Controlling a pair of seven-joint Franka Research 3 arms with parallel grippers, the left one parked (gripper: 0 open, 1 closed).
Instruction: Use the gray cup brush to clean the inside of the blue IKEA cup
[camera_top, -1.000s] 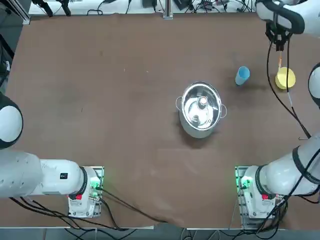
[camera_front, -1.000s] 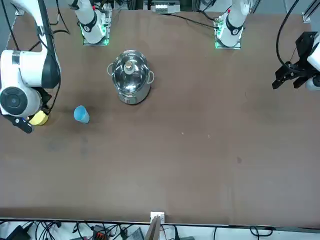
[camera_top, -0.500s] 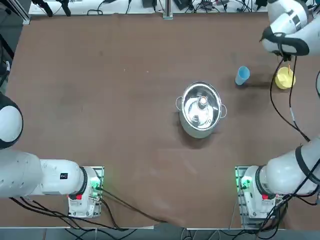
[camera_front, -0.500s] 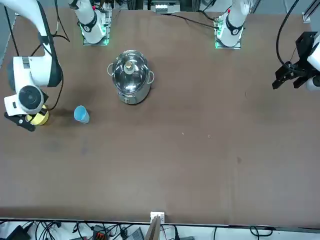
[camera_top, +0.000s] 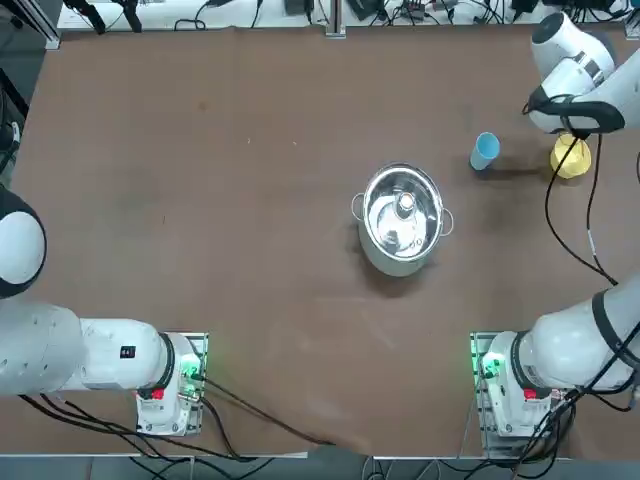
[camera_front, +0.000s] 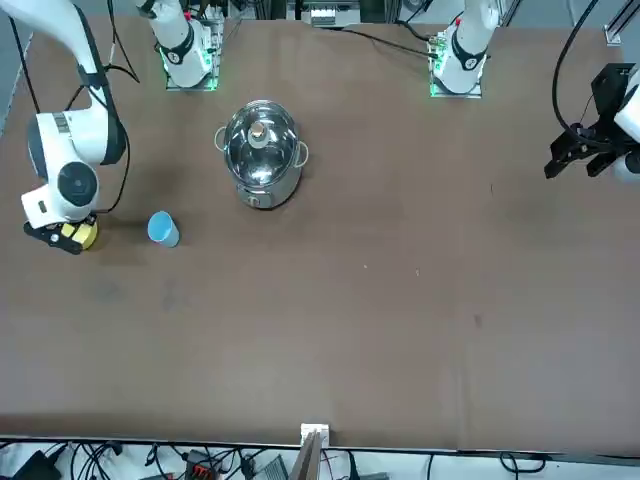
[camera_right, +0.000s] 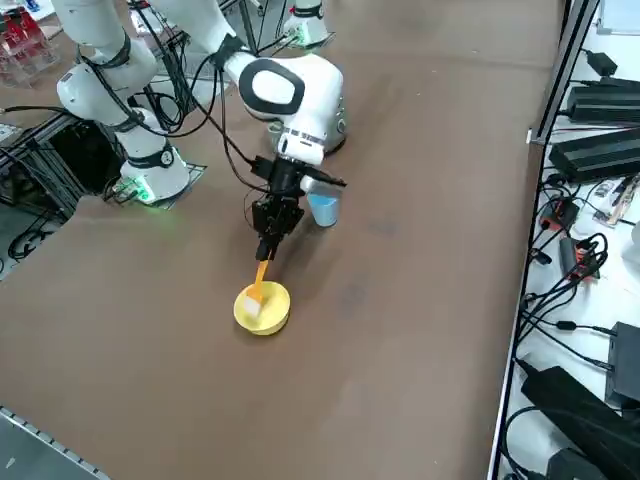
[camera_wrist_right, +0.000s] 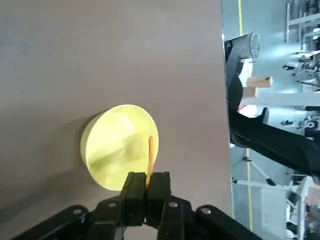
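Brown table (camera_top: 200, 200), cables and equipment racks beyond its edges.

Steel pot (camera_top: 401, 217): near table centre, lid on, upright. Position same as a second ago.

Blue IKEA cup (camera_top: 485, 150): on the table between the steel pot and the yellow bowl, apart from both. Unmoved across the earlier frames.

Yellow bowl (camera_right: 263, 308): near the table's right edge, just beside the cup. Partly covered by the arm's wrist in the top view; earlier seen in full there.

Right gripper (camera_right: 267, 248): above the yellow bowl, pointing down at a slant toward it. Fingers (camera_wrist_right: 134, 192) pressed together, pinching the upper end of the gray cup brush. A second ago held higher and farther toward the table's far edge, with the wrist at the top of the overhead picture; half a second ago closer in; now brought down low, directly over the bowl. Grip closed on the brush throughout.

Gray cup brush (camera_right: 259, 277): thin orange stick, hanging from the closed fingers with its lower end over or inside the bowl; contact with the bowl's inside not determinable. In the wrist view, orange shaft (camera_wrist_right: 150, 156) running from the fingertips across the bowl's opening. Well apart from the cup.
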